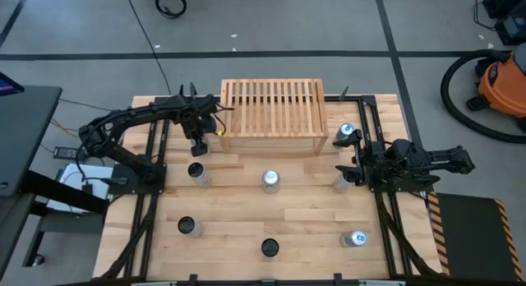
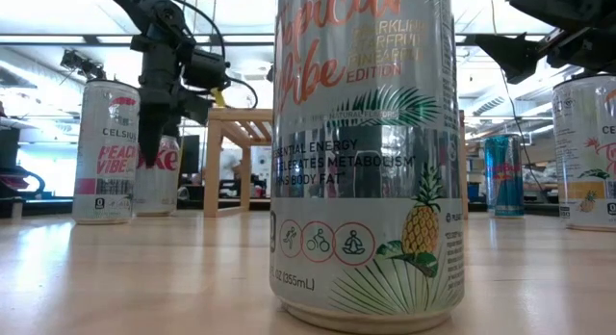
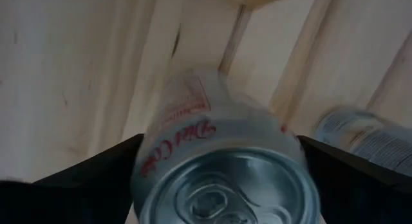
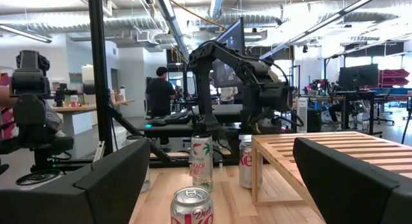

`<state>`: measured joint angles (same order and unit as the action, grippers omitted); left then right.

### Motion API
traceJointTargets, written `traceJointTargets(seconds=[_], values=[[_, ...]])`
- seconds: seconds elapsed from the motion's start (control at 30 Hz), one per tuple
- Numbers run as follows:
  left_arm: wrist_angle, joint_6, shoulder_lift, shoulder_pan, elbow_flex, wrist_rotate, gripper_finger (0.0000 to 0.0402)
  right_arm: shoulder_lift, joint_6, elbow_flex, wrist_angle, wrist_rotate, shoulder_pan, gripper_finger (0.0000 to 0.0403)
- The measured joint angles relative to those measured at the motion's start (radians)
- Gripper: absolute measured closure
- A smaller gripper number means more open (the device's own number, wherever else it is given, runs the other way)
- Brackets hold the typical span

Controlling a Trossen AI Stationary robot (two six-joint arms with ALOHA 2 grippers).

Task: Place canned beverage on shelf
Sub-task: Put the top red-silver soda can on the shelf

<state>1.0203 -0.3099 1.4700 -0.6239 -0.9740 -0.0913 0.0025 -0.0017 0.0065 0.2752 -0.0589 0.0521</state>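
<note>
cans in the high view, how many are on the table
8, none atop the shelf. Middle row: left can, centre can, right can. Back-right can beside the shelf. Can at the left gripper's fingers. Front row: front-left can, front-centre can, front-right can. The arms may hide more.

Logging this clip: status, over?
Left gripper open, fingers flanking Diet Coke can. Right gripper open, waiting. Shelf top bare.

Orange shop vacuum (image 1: 503, 82) on grey floor right of wooden table (image 1: 238, 228), black hose (image 1: 460, 101) looped beside it. Yellow-black hazard striping (image 1: 436, 228) by table's right edge. Beyond table, person (image 4: 159, 95) standing at desks.
</note>
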Motion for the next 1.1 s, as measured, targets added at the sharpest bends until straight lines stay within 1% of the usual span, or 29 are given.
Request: traceJointTargets(seconds=[0.3,0.53,0.63,0.97,1.1], values=[[-0.062,0.007,0.0,-0.001,-0.004,-0.003,0.001,0.0,0.0,0.0,0.0,0.0,0.0,0.001],[-0.062,0.002,0.0,-0.001,-0.004,-0.003,0.0013,0.0,0.0,0.0,0.0,0.0,0.0,0.001],[-0.042,-0.001,0.0,0.0,-0.004,-0.003,0.0025,0.0,0.0,0.0,0.0,0.0,0.0,0.001],[-0.049,-0.023,-0.002,0.0,0.0,0.001,0.0086,0.0,0.0,0.0,0.0,0.0,0.0,0.001],[-0.034,-0.03,-0.002,0.0,0.0,0.001,0.0095,0.0,0.0,0.0,0.0,0.0,0.0,0.001]])
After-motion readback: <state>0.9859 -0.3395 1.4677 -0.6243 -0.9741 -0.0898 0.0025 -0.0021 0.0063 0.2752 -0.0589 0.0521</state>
